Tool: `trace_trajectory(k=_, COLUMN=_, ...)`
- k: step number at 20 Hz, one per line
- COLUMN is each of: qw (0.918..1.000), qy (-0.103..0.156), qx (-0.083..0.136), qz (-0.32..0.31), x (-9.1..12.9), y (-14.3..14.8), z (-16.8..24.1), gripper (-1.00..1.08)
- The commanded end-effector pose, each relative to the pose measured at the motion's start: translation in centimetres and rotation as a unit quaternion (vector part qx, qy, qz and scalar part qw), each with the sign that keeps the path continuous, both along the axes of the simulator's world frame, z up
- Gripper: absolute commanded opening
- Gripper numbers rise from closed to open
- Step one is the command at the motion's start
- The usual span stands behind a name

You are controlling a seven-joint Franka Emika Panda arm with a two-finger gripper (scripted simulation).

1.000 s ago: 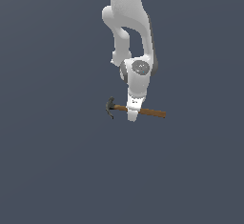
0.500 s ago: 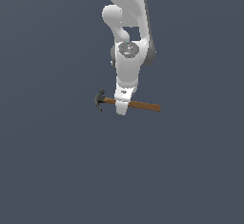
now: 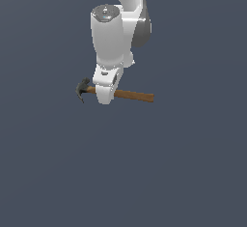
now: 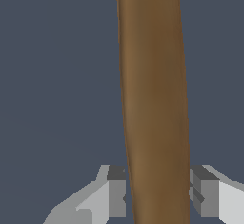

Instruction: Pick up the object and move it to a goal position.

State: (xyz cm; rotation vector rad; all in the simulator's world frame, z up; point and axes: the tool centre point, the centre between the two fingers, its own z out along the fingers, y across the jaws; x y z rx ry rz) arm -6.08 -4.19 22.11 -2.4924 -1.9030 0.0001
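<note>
Wooden hammer (image 3: 126,95) handle clamped between the fingers (image 4: 116,192).

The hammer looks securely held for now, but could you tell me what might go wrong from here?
1. The gripper clamps the hammer near its dark head, so the long handle end sticks out unsupported toward the exterior view's right; it might pivot or sag in transit.
2. In the wrist view only the fingertips pinch the smooth, rounded handle, so a quick move could let it slip.
3. No surface shows under it; a drop would probably mean a fresh pick-up.
</note>
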Motion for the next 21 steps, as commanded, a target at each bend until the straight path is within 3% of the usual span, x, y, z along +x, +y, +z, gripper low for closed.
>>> trace_trajectory(k=1, qw=1.0, qy=-0.001, qx=0.0, qz=0.0, x=0.5, y=-1.6, z=2.7, gripper=-1.0)
trace_trajectory(k=11, qw=1.0, qy=-0.002, qx=-0.002, qz=-0.002, x=1.9, y=-6.1, z=9.8, gripper=-1.0)
trace_trajectory(k=21, qw=1.0, qy=-0.002, qx=-0.002, qz=-0.003, x=2.5, y=-7.5, z=11.8, gripper=-1.0)
